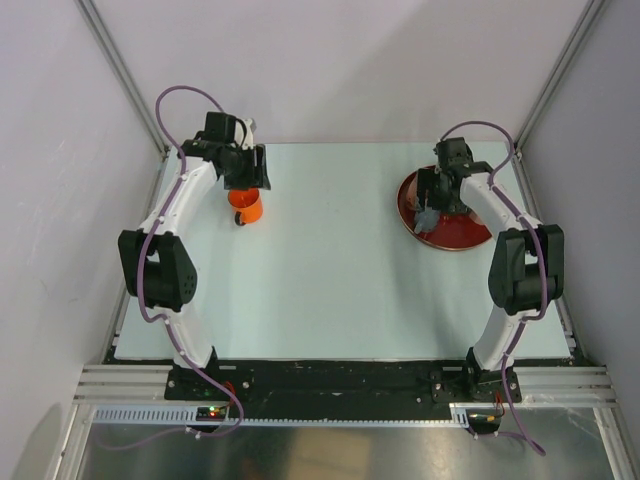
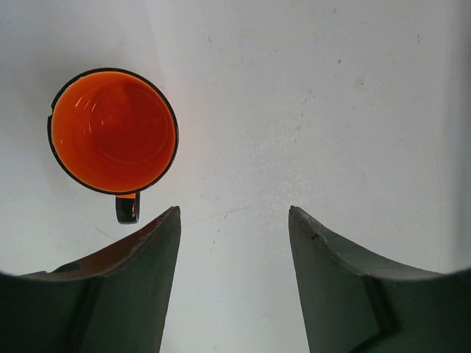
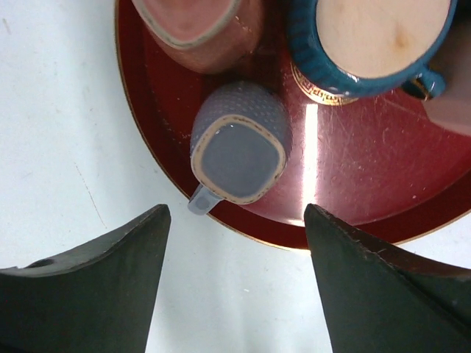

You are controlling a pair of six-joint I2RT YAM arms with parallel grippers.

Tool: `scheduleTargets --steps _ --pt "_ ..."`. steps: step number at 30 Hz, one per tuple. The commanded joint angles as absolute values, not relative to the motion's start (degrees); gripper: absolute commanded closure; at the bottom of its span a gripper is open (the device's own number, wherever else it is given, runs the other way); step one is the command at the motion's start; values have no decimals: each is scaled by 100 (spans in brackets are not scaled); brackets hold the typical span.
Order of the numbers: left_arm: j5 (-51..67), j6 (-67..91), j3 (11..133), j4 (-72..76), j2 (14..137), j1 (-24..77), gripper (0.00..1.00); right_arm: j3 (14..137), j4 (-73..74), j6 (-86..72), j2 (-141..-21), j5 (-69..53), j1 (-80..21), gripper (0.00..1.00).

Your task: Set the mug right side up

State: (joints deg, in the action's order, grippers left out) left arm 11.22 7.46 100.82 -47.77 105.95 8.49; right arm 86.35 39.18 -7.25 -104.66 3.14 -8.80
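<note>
- Top view: I see the tabletop (image 1: 330, 280) as a pale, plain sheet, with lilac-white walls (image 1: 350, 60) round it and bare metal rails (image 1: 118, 70) at the corners.
- The red plate (image 1: 470, 232) lies on the far right part. The orange mug (image 1: 246, 209) stands well apart from the red plate, off to its left at about the same depth.
- The left tool (image 1: 244, 186) hangs just above the orange mug. The right tool (image 1: 432, 205) hangs over the left edge of the red plate. From here I cannot tell how wide either one is open.
- Left wrist view: the orange mug (image 2: 112, 131) stands mouth up with a dark rim and a glossy orange inside. Its handle (image 2: 127, 208) points at the tool's left finger.
- The left tool (image 2: 234, 217) is spread wide and grips nothing, with bare tabletop (image 2: 331, 110) between its fingers. That surface shows faint scratches and specks.
- Right wrist view: the right tool (image 3: 235, 213) is also spread wide and holds nothing.
- A grey-blue mug (image 3: 239, 151) sits base up at the left rim of the red plate (image 3: 368, 169), its handle stub reaching past that rim.
- Farther in on the red plate are a pink mug (image 3: 199, 26) and a teal mug (image 3: 368, 37), both base up and both cut off by the top of the frame.
- A strip of gold fret pattern (image 3: 315, 87) shows on the red plate beside the teal mug. Most of it is hidden, and I cannot read it as lettering.
</note>
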Motion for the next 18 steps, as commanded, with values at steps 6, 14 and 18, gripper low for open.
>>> scheduleTargets --steps 6,14,18 --pt "1123 617 9886 -4649 10112 878 35 8530 3626 -1533 -10828 977 -1045 28" --pt "1007 502 9763 -4642 9945 884 34 8214 3523 -1418 -10925 876 -918 42" --pt "978 485 9741 -4649 9917 894 34 8085 3409 -1301 -10941 702 -899 54"
